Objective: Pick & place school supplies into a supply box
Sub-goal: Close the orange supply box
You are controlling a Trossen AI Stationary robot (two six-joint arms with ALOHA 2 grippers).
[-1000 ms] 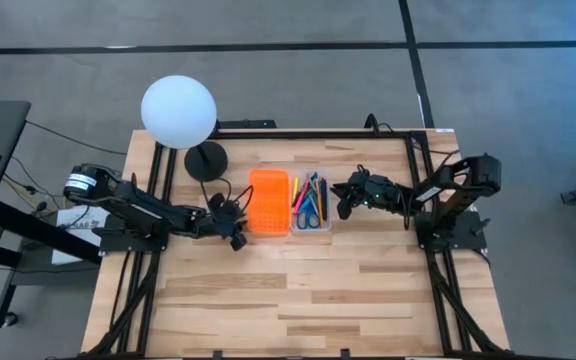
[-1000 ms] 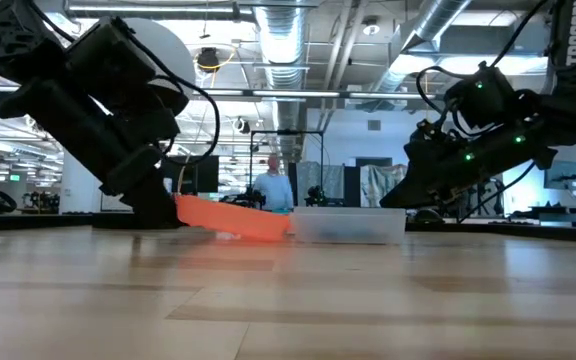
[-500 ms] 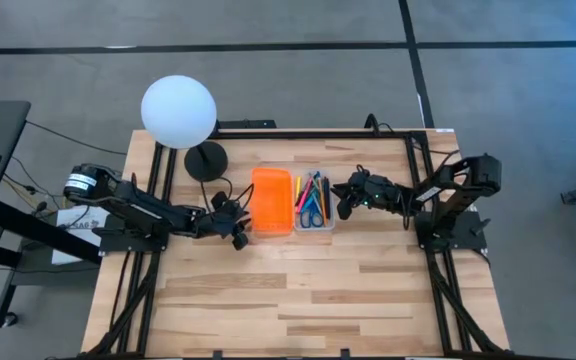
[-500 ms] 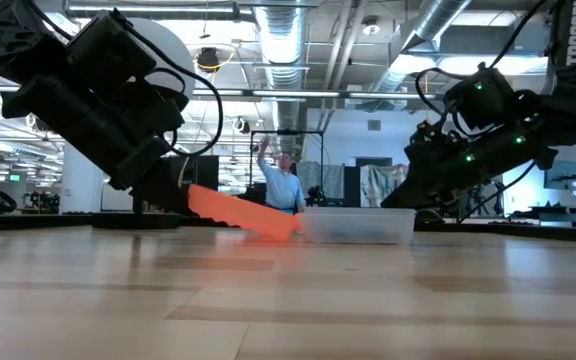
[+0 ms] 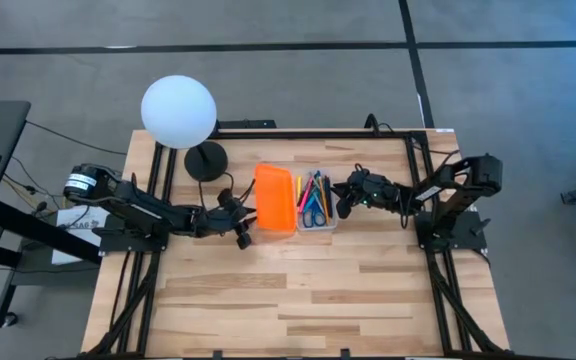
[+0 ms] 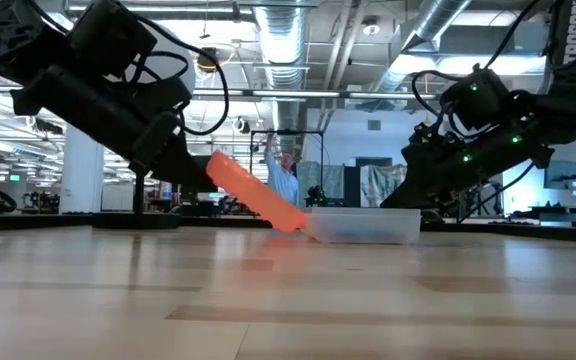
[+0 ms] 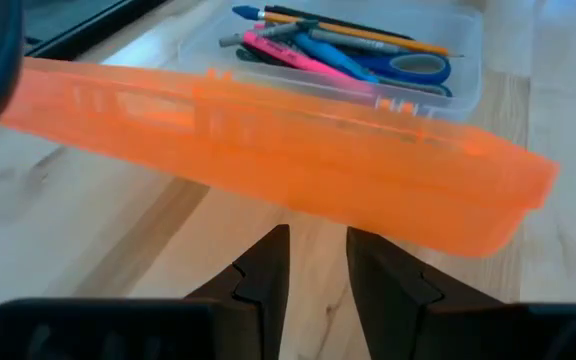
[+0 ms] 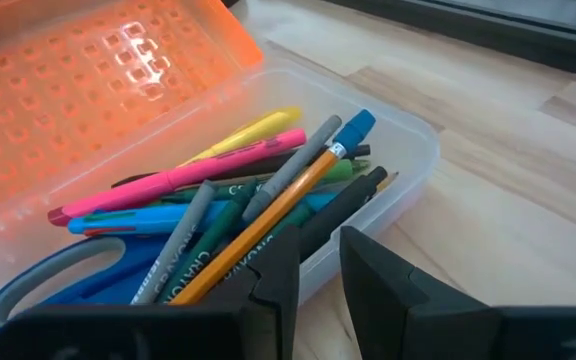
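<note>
Left gripper point(image 5: 240, 226): fingers slightly apart, under tilted orange lid point(image 5: 275, 197), contact unclear | Right gripper point(image 5: 343, 198): narrow gap, empty, beside clear tray point(image 8: 408, 170) of pens point(image 8: 198, 175).

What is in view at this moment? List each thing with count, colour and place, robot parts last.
supply box tray: one, clear, table centre, beside the right claw.
lid: one, translucent orange, tilted up along the tray's left side.
school supplies: about a dozen pens, pencils and markers, pink, yellow, blue, green, orange, dark, inside the tray.
scissors: one pair, blue handles, in the tray.
globe lamp: one, white on a black base, far-left table edge.
table: one, light wood.
person: one, light blue shirt, in the room behind.
left claw: dark, at the lid's outer edge.
right claw: dark, beside the tray's right side.
</note>
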